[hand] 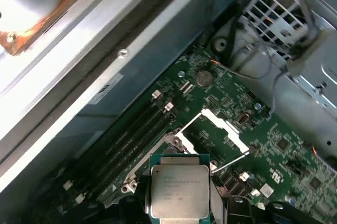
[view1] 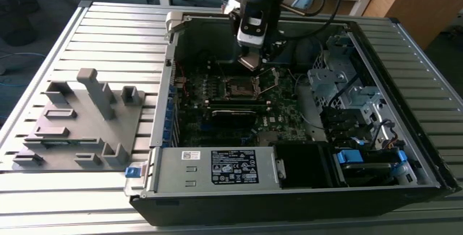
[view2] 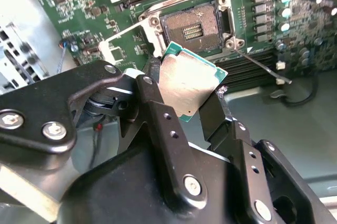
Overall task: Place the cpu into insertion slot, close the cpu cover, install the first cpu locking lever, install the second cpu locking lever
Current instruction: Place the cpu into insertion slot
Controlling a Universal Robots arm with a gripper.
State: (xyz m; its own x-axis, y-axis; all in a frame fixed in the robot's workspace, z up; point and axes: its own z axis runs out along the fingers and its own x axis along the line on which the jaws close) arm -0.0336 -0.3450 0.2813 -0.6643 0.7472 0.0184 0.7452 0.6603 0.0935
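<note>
While the black two-finger hand (view2: 184, 84) pinches the flat square silver-grey cpu (view2: 196, 79) by two opposite edges, the chip hangs tilted just above the square black insertion slot (view2: 197, 26), not seated. Thin silver metal-frame cpu cover (view2: 150, 31): flipped open, beside slot. Slot loc.: green motherboard (view2: 68, 2) in open black PC case (view1: 289, 205).

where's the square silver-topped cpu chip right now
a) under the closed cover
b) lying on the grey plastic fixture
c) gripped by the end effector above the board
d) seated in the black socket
c: in the second wrist view the flat square silver-topped chip is clamped in the black end effector, clear of the empty square black socket, whose thin silver metal cover frame stands open.
</note>
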